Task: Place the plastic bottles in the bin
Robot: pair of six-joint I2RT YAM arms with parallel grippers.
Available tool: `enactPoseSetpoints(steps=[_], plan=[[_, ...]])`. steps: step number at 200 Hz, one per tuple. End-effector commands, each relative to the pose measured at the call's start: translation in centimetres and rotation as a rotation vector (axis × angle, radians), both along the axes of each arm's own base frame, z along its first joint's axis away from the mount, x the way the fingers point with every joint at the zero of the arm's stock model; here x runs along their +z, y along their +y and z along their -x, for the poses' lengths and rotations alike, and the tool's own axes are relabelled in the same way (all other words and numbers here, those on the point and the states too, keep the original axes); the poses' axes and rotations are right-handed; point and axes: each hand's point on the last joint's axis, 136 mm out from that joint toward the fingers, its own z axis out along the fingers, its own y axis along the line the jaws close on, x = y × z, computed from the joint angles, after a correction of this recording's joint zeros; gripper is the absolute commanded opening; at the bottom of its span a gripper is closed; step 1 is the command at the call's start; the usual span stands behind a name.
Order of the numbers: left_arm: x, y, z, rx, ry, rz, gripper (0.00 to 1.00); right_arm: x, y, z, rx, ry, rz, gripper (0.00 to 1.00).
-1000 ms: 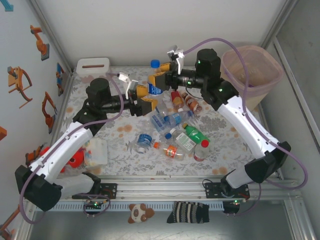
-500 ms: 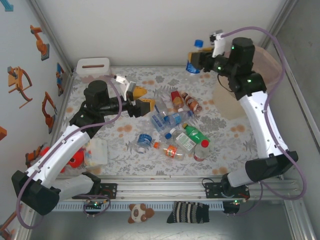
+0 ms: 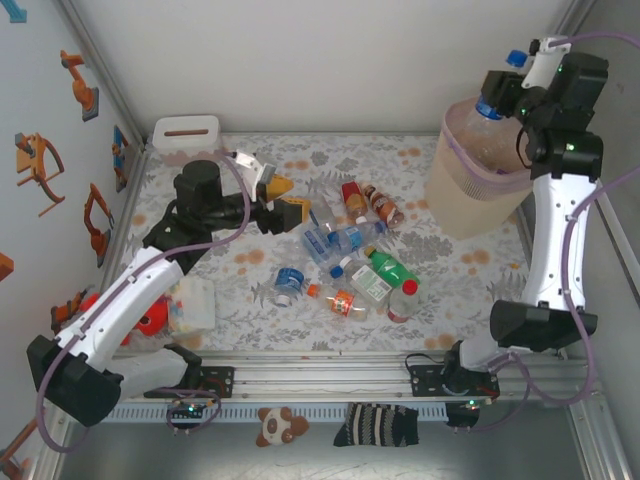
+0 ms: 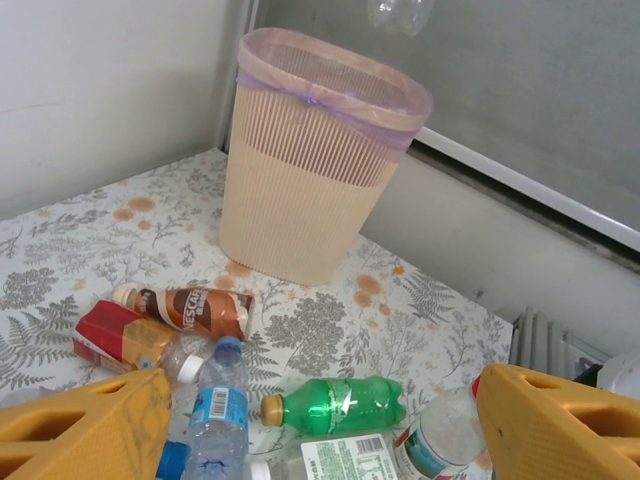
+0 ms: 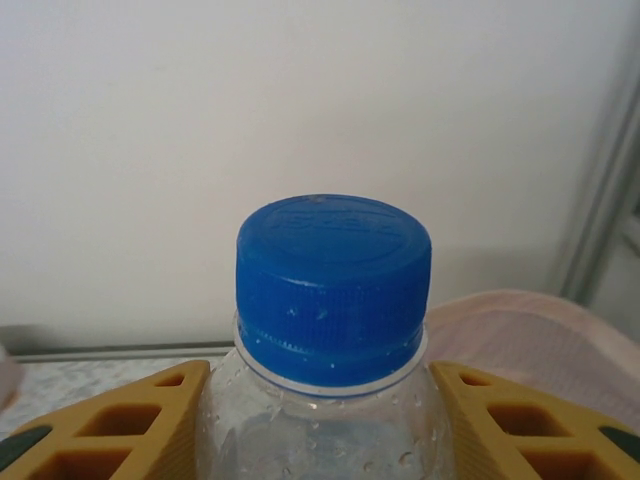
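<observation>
**Right gripper** point(image 3: 503, 92): gripping a clear bottle point(image 5: 333, 285), pinching it at the shoulder just under the blue cap, with a yellow finger point(image 5: 110, 425) pressing on each side. Holding it cap-up and raised high, hanging above the mouth of the bin point(image 3: 470, 200).

**Handling (judged):**
- Probably weighing little, looking near empty.
- Likely giving at its thin walls under a hard squeeze, and slipping where the plastic is smooth.
- Taking hold at the shoulder or neck, the stiffest part, seeming the soundest choice.

**Look:** showing see-through plastic, a ridged blue cap, a pale ring beneath it and fine droplets clinging inside.

**Left gripper** point(image 3: 287, 198): standing wide open, gripping nothing, hovering high over the left edge of the heap.

**Loose bottles** point(image 3: 350, 250): lying on their sides mid-table, several touching, between the left gripper and the bin. Including:
- a green bottle point(image 4: 335, 405)
- a brown-labelled bottle point(image 4: 195, 310)
- a red-labelled bottle point(image 4: 120, 340)
- a blue-capped bottle point(image 4: 220, 405)

Probably rolling if nudged, and so calling for a grip square across the body or near the neck.

**Bin:** beige and ribbed, wearing a pink liner folded over the rim, standing in the far right corner of the flowered table point(image 3: 250, 310).
</observation>
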Motion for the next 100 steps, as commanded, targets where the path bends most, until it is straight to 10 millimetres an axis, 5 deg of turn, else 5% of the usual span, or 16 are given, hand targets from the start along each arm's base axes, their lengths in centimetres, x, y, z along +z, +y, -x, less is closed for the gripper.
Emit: enactPoseSetpoints(steps=[1, 51, 100], plan=[[0.1, 0.0, -0.7, 0.004, -0.022, -0.002, 0.79, -3.2, -2.7, -1.6, -0.074, 0.119, 0.126, 0.44], [-0.2, 0.0, -1.7, 0.002, 0.004, 0.009, 0.78, -9.2, -6.0, -4.2, -0.135, 0.304, 0.337, 0.39], [-1.1, 0.2, -2.4, 0.000, 0.033, 0.014, 0.78, -18.9, -7.0, -5.8, -0.072, 0.574, 0.395, 0.38]])
